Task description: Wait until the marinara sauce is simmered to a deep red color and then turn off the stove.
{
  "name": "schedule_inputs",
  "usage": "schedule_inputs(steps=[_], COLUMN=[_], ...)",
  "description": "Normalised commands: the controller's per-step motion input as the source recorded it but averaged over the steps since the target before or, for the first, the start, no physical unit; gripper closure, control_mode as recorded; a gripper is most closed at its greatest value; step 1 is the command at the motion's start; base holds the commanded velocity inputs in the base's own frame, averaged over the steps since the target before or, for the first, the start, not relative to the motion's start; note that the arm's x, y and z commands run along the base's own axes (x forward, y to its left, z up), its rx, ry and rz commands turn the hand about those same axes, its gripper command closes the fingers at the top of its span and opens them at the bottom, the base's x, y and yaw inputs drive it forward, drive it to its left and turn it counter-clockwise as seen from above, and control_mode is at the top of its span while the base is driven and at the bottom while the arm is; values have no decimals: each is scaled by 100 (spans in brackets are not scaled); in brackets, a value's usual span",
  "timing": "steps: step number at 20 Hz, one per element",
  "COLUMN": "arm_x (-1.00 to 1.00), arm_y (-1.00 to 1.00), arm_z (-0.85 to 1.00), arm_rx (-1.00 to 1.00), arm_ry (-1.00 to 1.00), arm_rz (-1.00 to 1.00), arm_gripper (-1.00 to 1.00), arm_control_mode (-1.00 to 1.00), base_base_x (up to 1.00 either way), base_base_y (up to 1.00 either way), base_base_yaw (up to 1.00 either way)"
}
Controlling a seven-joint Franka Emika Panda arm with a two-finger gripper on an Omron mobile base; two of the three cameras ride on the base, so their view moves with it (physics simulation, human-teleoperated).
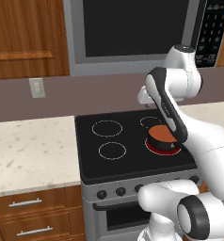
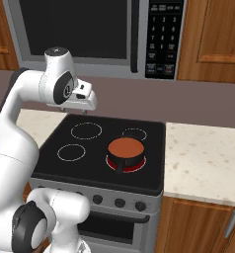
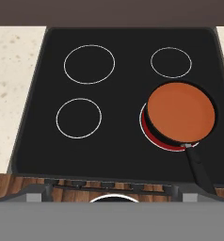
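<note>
The sauce (image 3: 180,112) looks orange on the stove (image 3: 118,141), so the open fingers (image 2: 80,105) wait above it.

Stove (image 2: 55,168): set between two counter runs, knobs (image 2: 119,202) along its front edge, oven door (image 1: 121,216) below them.
Saucepan (image 3: 198,141): on the front right burner, handle pointing toward the front.
Marinara sauce (image 3: 180,113): inside the saucepan.
Microwave (image 2: 80,29): on the wall above the stove.
Wall outlet (image 1: 37,87): behind the left counter (image 1: 29,150).
Drawers (image 1: 29,212): under the left counter.
</note>
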Motion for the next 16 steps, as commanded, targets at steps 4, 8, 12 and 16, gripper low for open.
schedule_inputs(steps=[4,8,12,16], arm_x=[0,0,0,0], arm_y=[0,0,0,0], arm_z=[0,0,0,0], arm_rx=[0,0,0,0], arm_ry=[0,0,0,0], arm_rz=[0,0,0,0], arm_gripper=[-100,-100,-100,-100], arm_control_mode=[-100,-100,-100,-100], base_base_x=[0,0,0,0], base_base_y=[0,0,0,0], base_base_yaw=[0,0,0,0])
